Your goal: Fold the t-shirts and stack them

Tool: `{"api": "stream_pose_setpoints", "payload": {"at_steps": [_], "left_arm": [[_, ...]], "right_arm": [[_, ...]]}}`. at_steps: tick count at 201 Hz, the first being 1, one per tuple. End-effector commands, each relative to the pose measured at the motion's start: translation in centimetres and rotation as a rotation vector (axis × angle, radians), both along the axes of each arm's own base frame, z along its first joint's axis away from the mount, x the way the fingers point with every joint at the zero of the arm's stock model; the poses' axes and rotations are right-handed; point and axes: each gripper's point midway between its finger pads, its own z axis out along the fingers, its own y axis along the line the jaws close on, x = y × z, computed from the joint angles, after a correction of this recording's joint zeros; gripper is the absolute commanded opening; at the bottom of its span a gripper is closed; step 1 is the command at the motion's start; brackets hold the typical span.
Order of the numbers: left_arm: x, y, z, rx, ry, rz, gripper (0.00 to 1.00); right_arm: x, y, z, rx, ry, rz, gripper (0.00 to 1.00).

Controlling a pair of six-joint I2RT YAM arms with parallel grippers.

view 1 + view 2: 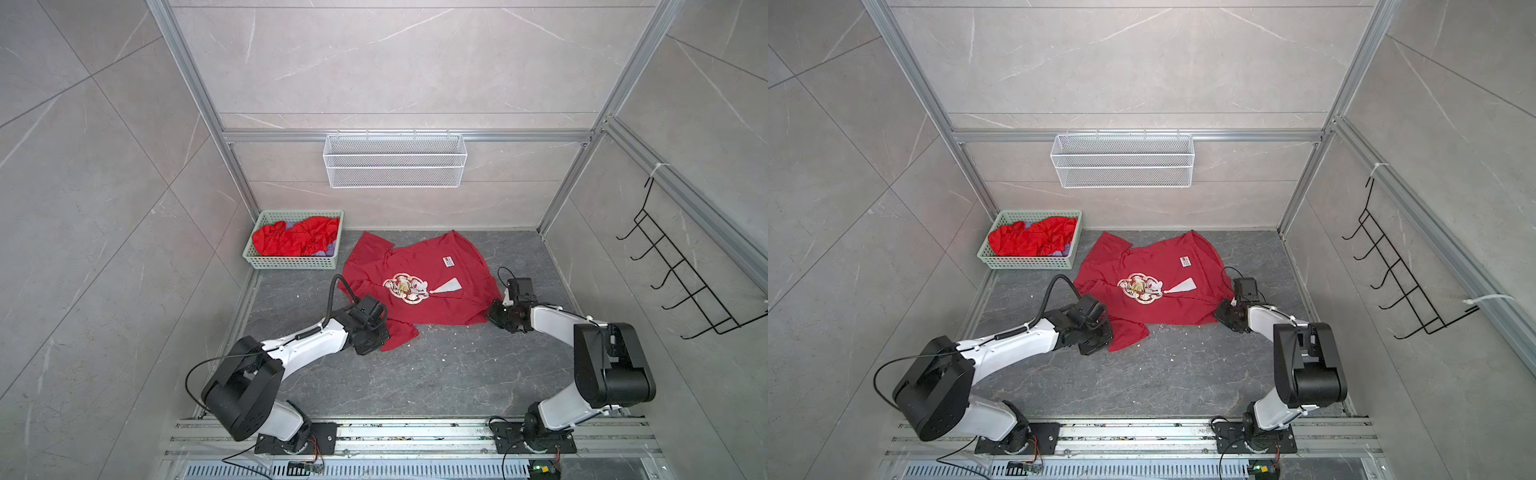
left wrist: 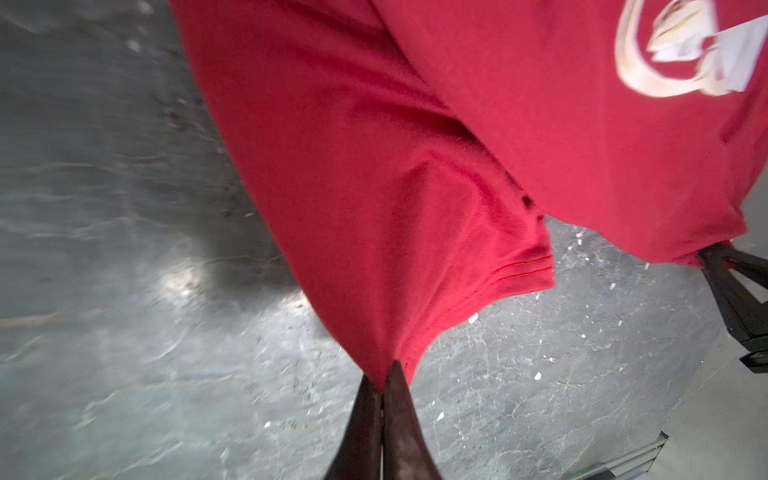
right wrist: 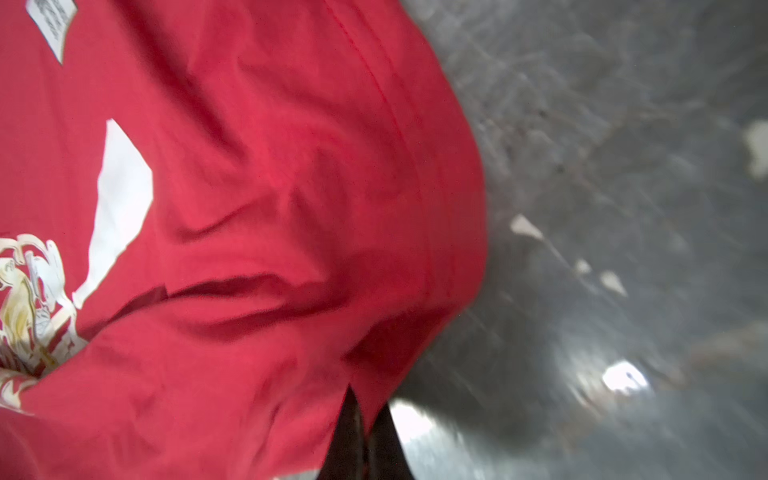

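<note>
A dark crimson t-shirt [image 1: 432,257] [image 1: 1163,262] lies spread and wrinkled on the dark table, showing a round white-gold print [image 1: 405,286], a white tassel shape and a small white label [image 1: 447,262]. My left gripper [image 1: 384,332] [image 1: 1109,334] [image 2: 382,376] is shut on the near-left flap of this t-shirt [image 2: 415,166], pinching the cloth by its stitched hem. My right gripper [image 1: 492,311] [image 1: 1219,311] [image 3: 366,409] is shut on the near-right edge of the t-shirt [image 3: 249,208]. More bright red t-shirts [image 1: 291,239] [image 1: 1034,239] lie crumpled in a basket.
The pale green basket [image 1: 291,264] [image 1: 1025,262] stands at the table's far left corner, close to the spread shirt. A white wire basket [image 1: 395,160] hangs on the back wall. A black hook rack [image 1: 673,270] hangs on the right wall. Aluminium rails [image 1: 415,432] run along the front.
</note>
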Motion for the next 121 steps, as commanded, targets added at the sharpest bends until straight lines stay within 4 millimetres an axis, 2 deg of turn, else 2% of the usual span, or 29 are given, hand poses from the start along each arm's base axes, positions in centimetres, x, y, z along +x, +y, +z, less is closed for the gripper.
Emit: {"api": "stream_pose_setpoints", "payload": {"at_steps": [1,17,30,38,49,61,92,121], "left_arm": [[-0.2,3.0,3.1,0.116,-0.076,0.015,0.00],[-0.6,4.1,4.4,0.149,-0.096,0.016,0.00],[-0.9,4.4,5.1,0.153,-0.101,0.003,0.00],[-1.0,4.5,5.3,0.156,-0.098,0.002,0.00],[-1.4,4.6,5.1,0.159,-0.083,-0.004,0.00],[-1.6,4.4,4.7,0.143,-0.064,0.004,0.00],[-2.1,3.8,3.6,0.102,-0.038,0.010,0.00],[-2.1,3.6,3.3,0.094,-0.033,0.005,0.00]], "right_arm": [[-2.7,-1.3,3.8,-0.093,0.041,0.022,0.00],[-4.9,-1.6,4.2,-0.124,0.107,0.061,0.00],[-6.3,-1.2,3.7,-0.105,0.148,0.083,0.06],[-7.2,-1.1,3.3,-0.101,0.169,0.082,0.16],[-8.0,-1.3,3.0,-0.102,0.178,0.066,0.40],[-8.6,-1.4,3.1,-0.102,0.167,0.047,0.50],[-9.0,-1.5,3.7,-0.088,0.113,-0.005,0.54],[-8.2,0.0,2.8,0.021,0.052,-0.026,0.52]]}}
